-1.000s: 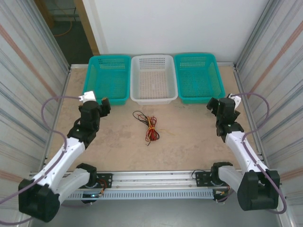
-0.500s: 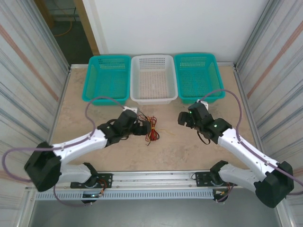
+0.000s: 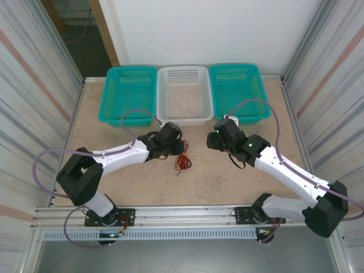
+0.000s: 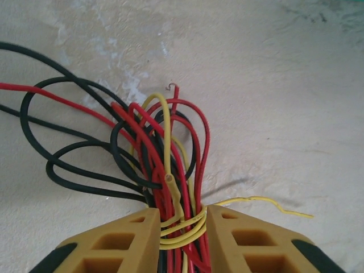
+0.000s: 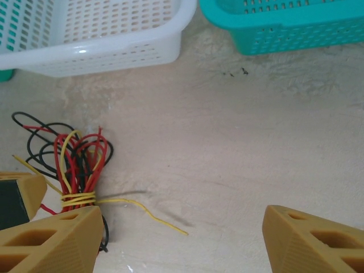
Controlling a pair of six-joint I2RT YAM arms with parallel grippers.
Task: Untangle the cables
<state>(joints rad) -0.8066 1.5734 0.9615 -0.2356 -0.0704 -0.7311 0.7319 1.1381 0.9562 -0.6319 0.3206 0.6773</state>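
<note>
The cables (image 3: 182,161) are a bundle of red, black and yellow wires lying mid-table, bound by several yellow turns. My left gripper (image 3: 177,149) is closing over the bundle's middle. In the left wrist view the cables (image 4: 165,153) fan out ahead in loops, and the left gripper (image 4: 182,219) has both tan fingers above the yellow-wrapped waist. My right gripper (image 3: 211,141) hovers just right of the bundle, open. In the right wrist view the right gripper (image 5: 182,219) holds nothing, and the cables (image 5: 79,162) lie by its left finger. A loose yellow end (image 5: 149,211) trails right.
Three baskets stand in a row at the back: teal left (image 3: 129,94), white (image 3: 185,94) and teal right (image 3: 238,91). The white basket (image 5: 102,34) and the teal right basket (image 5: 284,28) are close ahead of the right wrist. Metal walls flank the table.
Both arms swung in from the sides to the table's middle. The left gripper came down over the bundle and its jaws closed in on it. The right gripper's jaws narrowed a little.
</note>
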